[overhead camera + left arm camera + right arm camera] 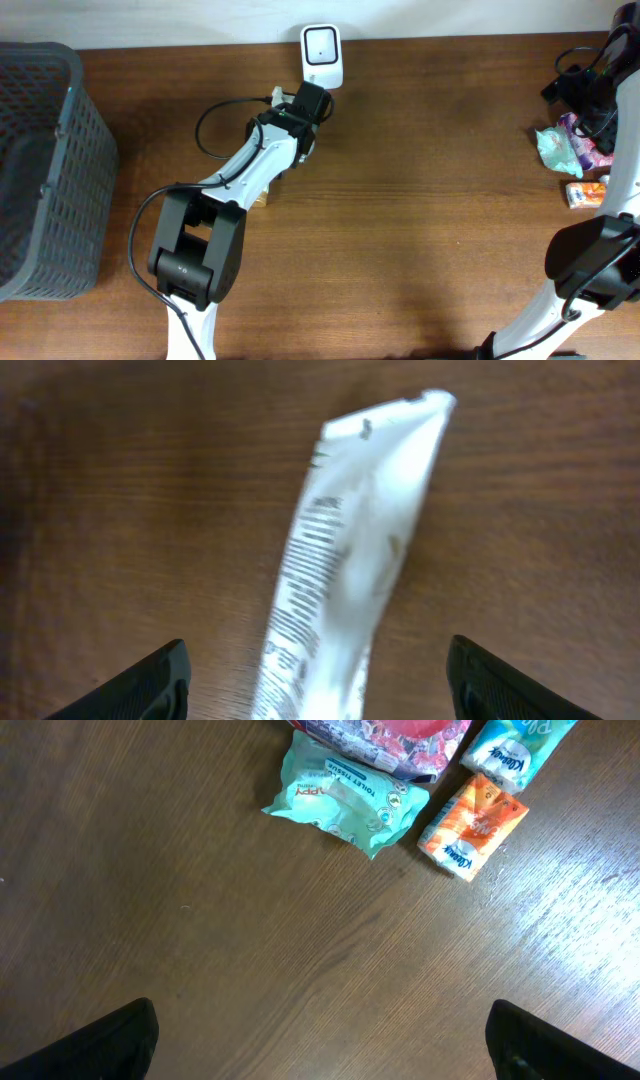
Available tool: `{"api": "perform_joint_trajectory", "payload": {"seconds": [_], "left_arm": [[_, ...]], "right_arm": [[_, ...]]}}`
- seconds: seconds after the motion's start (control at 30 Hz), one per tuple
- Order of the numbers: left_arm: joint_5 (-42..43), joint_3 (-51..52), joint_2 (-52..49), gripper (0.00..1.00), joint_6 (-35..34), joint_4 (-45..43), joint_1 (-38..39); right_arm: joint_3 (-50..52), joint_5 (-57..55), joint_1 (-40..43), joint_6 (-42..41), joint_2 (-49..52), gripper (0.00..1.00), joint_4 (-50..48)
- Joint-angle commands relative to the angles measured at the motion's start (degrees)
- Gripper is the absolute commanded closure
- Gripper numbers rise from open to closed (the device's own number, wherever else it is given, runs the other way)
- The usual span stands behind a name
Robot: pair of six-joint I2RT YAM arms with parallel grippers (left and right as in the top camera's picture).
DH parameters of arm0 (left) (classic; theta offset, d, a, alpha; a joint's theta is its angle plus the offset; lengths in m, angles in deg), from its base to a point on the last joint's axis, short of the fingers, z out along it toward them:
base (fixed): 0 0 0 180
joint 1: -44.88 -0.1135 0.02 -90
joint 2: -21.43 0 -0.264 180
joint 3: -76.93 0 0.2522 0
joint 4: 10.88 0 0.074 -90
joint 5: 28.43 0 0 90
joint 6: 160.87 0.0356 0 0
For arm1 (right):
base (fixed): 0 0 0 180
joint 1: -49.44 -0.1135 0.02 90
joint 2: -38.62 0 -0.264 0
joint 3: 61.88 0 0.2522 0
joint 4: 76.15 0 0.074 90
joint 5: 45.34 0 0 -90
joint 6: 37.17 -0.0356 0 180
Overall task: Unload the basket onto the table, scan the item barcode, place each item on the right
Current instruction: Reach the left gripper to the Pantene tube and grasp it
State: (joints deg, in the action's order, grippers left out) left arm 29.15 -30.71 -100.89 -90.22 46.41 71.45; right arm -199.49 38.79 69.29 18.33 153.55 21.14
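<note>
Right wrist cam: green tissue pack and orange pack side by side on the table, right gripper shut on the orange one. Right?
No. In the right wrist view the right gripper is open and empty, well clear of the orange pack. The green tissue pack does lie beside it on the table.

A dark grey mesh basket [88,170] stands at the left edge of the brown wooden table [420,210]. Well apart from it, at the table's far right, lies a small cluster of packs: a green tissue pack [345,795], an orange pack [472,825] just beside it, a blue pack [515,750] touching the orange one's upper end, and a red pack [400,735] cut off by the frame's top edge, which the green pack overlaps.
</note>
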Motion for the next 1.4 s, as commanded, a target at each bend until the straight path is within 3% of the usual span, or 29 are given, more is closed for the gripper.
{"api": "perform_joint_trajectory", "payload": {"seconds": [0.0, 0.07, 0.17, 0.27, 0.3, 0.4, 0.47, 0.53, 0.6, 0.63, 0.67, 0.7, 0.77, 0.83, 0.93, 0.97, 1.0, 1.1, 1.13, 1.23, 1.37], "left_arm": [[-2.5, 1.6, 0.2, 0.24, -2.5, -0.9, -0.1], [-1.0, 2.1, -1.7, 0.27, -2.5, -2.0, -0.1], [1.2, 2.1, -5.8, 0.54, -2.5, -3.8, -0.1], [7.0, 2.1, -5.8, 0.64, -2.5, -3.2, 2.5], [9.7, 2.1, -5.8, 0.63, -2.5, -3.0, 4.8], [10.0, -0.7, -5.8, 0.41, -2.5, -0.8, 14.2], [10.0, -5.0, -5.8, 0.35, -2.5, 2.5, 17.2], [10.2, -9.9, -5.8, 0.39, -2.5, 7.8, 18.0], [10.2, -15.2, -5.8, 0.54, -2.4, 13.7, 16.8], [10.2, -17.5, -5.8, 0.41, -1.3, 16.7, 15.6], [10.2, -18.9, -5.8, 0.21, 2.6, 18.8, 14.4], [10.2, -19.5, -5.8, 0.14, 12.2, 20.0, 12.8], [13.0, -19.5, -6.2, 0.00, 22.7, 22.9, 11.7], [24.2, -19.4, -7.6, 0.01, 28.5, 25.3, 11.2], [23.4, -19.4, -12.8, 0.04, 29.8, 26.1, 11.3], [23.5, -19.4, -14.3, 0.23, 29.7, 26.2, 11.2], [23.5, -19.4, -14.6, 0.41, 28.8, 26.2, 11.2], [22.3, -19.4, -14.6, 0.73, 17.8, 24.6, 11.4], [14.5, -19.7, -14.6, 0.76, 9.2, 24.5, 11.2], [-7.7, -20.7, -14.6, 0.74, -7.8, 26.9, 10.6], [-12.6, -21.3, -14.6, 0.74, -15.4, 26.1, 7.6]], "right_arm": [[-0.1, 0.1, -0.3, -0.2, 0.2, 0.01, 0.0], [-0.1, 0.1, -0.3, -0.2, 0.2, 0.01, 0.0], [-0.1, 0.1, -0.3, -0.3, 0.2, 0.01, 0.0], [-0.1, 0.1, -0.3, -0.2, 0.2, 0.01, 0.0], [-0.1, 0.1, -0.3, -0.2, 0.2, 0.01, 0.0], [-0.1, 0.1, -0.3, -0.2, 0.2, 0.01, 0.0], [-0.1, 0.1, -0.3, -0.2, 0.2, 0.01, 0.0], [-0.1, 0.1, -0.3, -0.2, 0.2, 0.01, 0.0], [-0.1, 0.1, -0.3, -0.2, 0.2, 0.01, 0.0], [-0.1, 0.1, -0.3, -0.2, 0.2, 0.01, 0.0], [-0.1, 0.1, -0.3, -0.2, 0.2, 0.01, 0.0], [-0.1, 0.1, -0.3, -0.2, 0.2, 0.01, 0.0], [-0.1, 0.1, -0.3, -0.2, 0.2, 0.01, 0.0], [-0.1, 0.1, -0.3, -0.2, 0.2, 0.01, 0.0], [-0.1, 0.1, -0.3, -0.2, 0.2, 0.01, 0.0], [-0.1, 0.1, -0.3, -0.2, 0.2, 0.01, 0.0], [-0.1, 0.1, -0.3, -0.2, 0.2, 0.01, 0.0], [-0.1, 0.1, -0.3, -0.2, 0.2, 0.01, 0.0], [-0.1, 0.1, -0.3, -0.2, 0.2, 0.01, 0.0], [-0.1, 0.1, -0.3, -0.2, 0.2, 0.01, 0.0], [-0.1, 0.1, -0.3, -0.2, 0.2, 0.01, 0.0]]}}
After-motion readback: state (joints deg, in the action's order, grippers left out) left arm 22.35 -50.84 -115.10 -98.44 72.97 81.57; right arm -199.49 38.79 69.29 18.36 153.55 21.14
